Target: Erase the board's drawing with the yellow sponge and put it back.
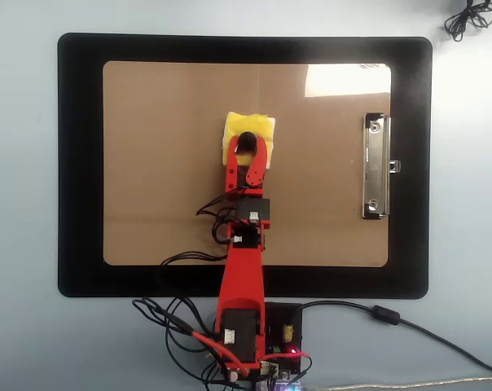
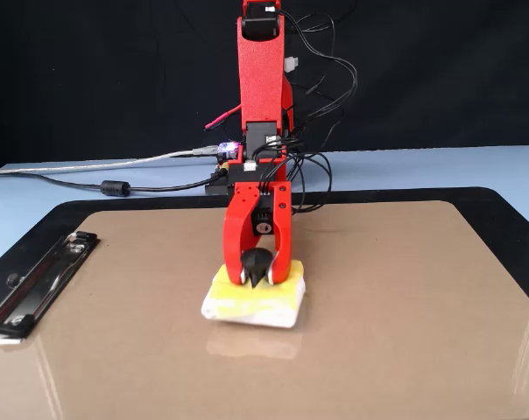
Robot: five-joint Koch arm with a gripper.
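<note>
The pincer (image 2: 257,278) is clamped on the black knob of the yellow sponge (image 2: 251,301), so it can press the sponge flat and rub the board (image 1: 148,163). The sponge sits near the board's middle, with bare board all around and the metal clip (image 1: 375,166) well apart. No drawing shows

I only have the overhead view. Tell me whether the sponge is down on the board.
Observer: In the fixed view the sponge lies on the board, with no gap showing under it.
Operator: Check the claw's grip.
Observer: The claw is shut on the sponge's black knob, one tip on each side.
Operator: Report the sponge's lower edge.
Observer: A white layer faces the board and the yellow is on top.
</note>
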